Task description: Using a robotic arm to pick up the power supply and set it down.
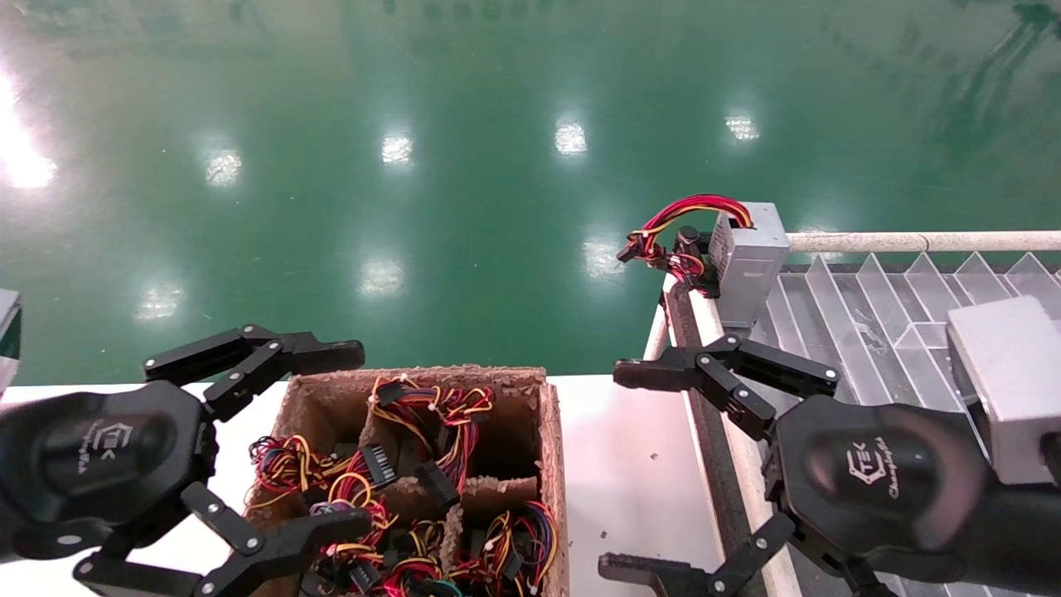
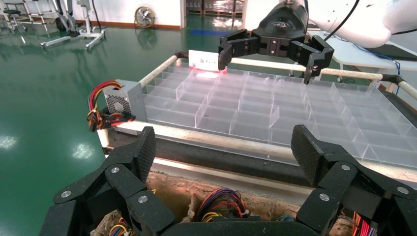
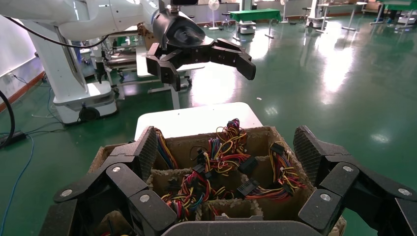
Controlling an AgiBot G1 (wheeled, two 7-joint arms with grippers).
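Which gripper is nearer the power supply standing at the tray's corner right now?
Right. The right gripper hangs open just short of the power supply, beside the tray. The left gripper is across the cardboard box, farther off.

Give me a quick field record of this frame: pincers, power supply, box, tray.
left pincer: open, empty, over the near-left part of the cardboard box
right pincer: open, empty, between the box and the tray edge
power supply: standing at the far-left corner of the divider tray, wire bundle hanging out past the tray edge; not gripped
cardboard box: on the white table, compartments full of coloured wires and black connectors
divider tray: clear compartments, to the right of the box
second grey box: on the tray, beside the right arm
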